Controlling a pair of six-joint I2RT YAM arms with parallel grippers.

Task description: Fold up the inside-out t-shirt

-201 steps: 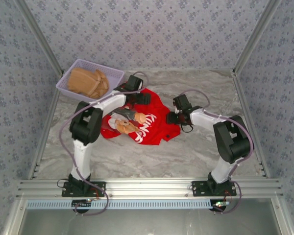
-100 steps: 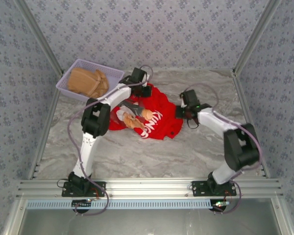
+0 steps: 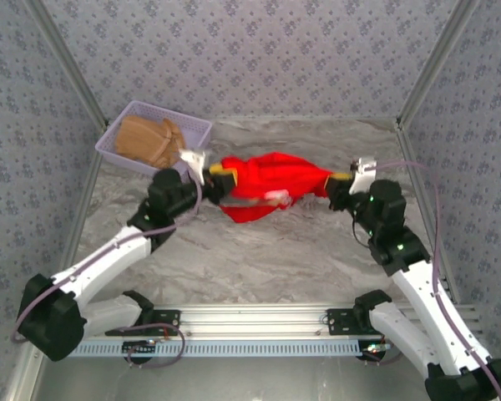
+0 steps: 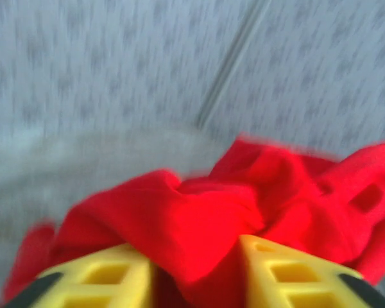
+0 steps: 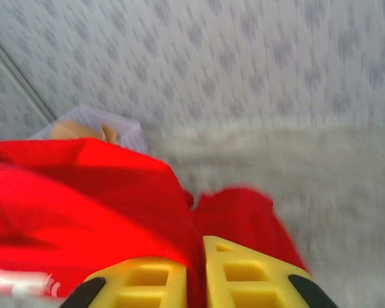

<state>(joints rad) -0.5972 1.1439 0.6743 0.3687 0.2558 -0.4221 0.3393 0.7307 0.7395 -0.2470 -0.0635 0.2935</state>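
- The left end effector [image 3: 220, 177] is pinched on red cloth. In the left wrist view its yellow fingers [image 4: 96, 279] stand partly apart, with a thick wad of fabric gathered between them.
- The right end effector [image 3: 338, 179] is likewise closed on cloth. In the right wrist view its fingers [image 5: 244, 273] are drawn nearly together, with a thin red fold caught in the narrow gap.
- The inside-out t-shirt [image 3: 271, 177] is strung between the two end effectors over the far middle of the table [image 3: 259, 259]. One bunched end is held at each side.
- Its long axis runs left to right, roughly parallel to the near edge of the table. The cloth therefore lies inward from both end effectors (to the right of the left one, to the left of the right one).
- Neither arm is the nearer, since both are stretched forward to a similar reach and each holds its own end.
- The middle of the shirt sags lower than its ends, and a patch of white print [image 3: 275, 197] is seen along the lower edge. Whether that edge touches the table cannot be told.
- The coming move is judged to depend on this sideways line, because the span between the two grips sets how flat the cloth can be laid.
- A basket [image 3: 171, 112] holding a tan garment [image 3: 146, 140] sits just beyond the left end effector, so that end is judged to have less room.
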